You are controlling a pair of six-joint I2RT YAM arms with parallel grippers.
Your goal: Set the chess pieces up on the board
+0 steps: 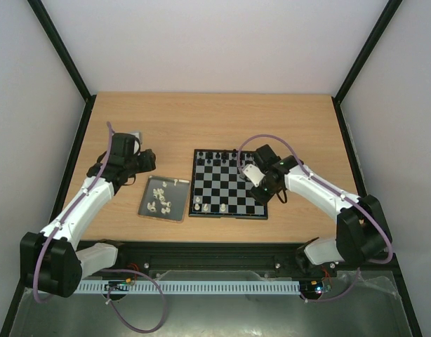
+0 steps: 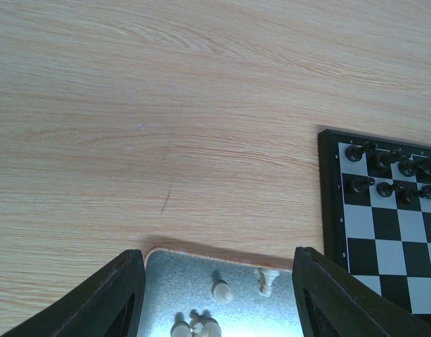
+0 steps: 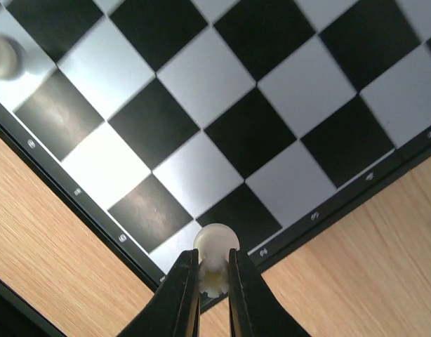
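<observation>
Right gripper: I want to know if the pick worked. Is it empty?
No, the right gripper is shut on a white piece, held just above the board near its corner.

Chess pieces [image 1: 159, 197] in tray [image 1: 179, 206], just left of board [image 1: 229, 190], seemingly apart

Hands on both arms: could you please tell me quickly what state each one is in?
Left hand: open, holding nothing.
Right hand: closed on a white chess piece.
</observation>
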